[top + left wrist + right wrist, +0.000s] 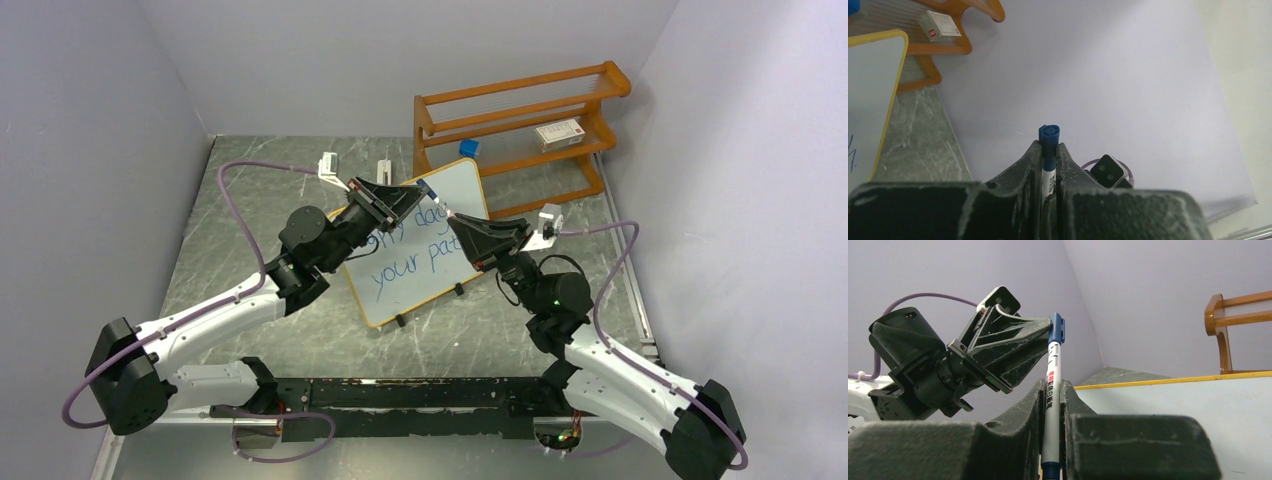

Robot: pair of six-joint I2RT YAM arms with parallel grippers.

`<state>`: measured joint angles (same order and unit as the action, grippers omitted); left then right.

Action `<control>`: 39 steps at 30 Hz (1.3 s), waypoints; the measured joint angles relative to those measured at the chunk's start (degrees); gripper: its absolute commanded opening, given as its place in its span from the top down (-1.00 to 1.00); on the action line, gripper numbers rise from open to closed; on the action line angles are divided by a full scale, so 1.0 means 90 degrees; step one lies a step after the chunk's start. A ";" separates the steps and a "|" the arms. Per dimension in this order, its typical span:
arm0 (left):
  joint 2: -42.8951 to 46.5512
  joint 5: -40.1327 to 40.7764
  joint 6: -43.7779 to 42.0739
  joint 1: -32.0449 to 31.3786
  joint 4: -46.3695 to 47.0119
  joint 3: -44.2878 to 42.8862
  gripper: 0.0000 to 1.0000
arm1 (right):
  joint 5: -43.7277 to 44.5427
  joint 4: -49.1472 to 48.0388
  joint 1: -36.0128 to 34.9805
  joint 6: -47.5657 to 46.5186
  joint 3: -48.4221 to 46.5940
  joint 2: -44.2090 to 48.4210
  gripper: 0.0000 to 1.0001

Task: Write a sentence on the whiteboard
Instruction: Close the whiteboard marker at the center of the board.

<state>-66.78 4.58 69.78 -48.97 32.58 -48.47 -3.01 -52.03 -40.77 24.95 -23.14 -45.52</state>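
The whiteboard stands tilted on the table's middle, also in the left wrist view and the right wrist view. Blue handwritten words, the sentence, run in two lines across it, partly hidden by my arms. A white marker with a blue cap hangs above the board's upper part, held from both sides. My left gripper is shut on the blue cap end. My right gripper is shut on the white barrel. The left gripper shows just above it.
An orange wooden shelf rack stands at the back right, holding a small white box and a blue object. One small white item lies at the back of the table. Grey walls close in on three sides.
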 measured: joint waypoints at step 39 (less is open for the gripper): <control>-0.0141 0.0804 -0.1195 -0.0189 -0.2132 -0.1331 0.58 | -0.0075 -0.0381 0.0000 -0.0012 -0.0012 -0.0289 1.00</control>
<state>-68.05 11.81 59.02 -50.68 13.39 -60.45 -3.68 -55.46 -40.77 24.84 -23.24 -48.12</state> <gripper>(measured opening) 0.380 0.138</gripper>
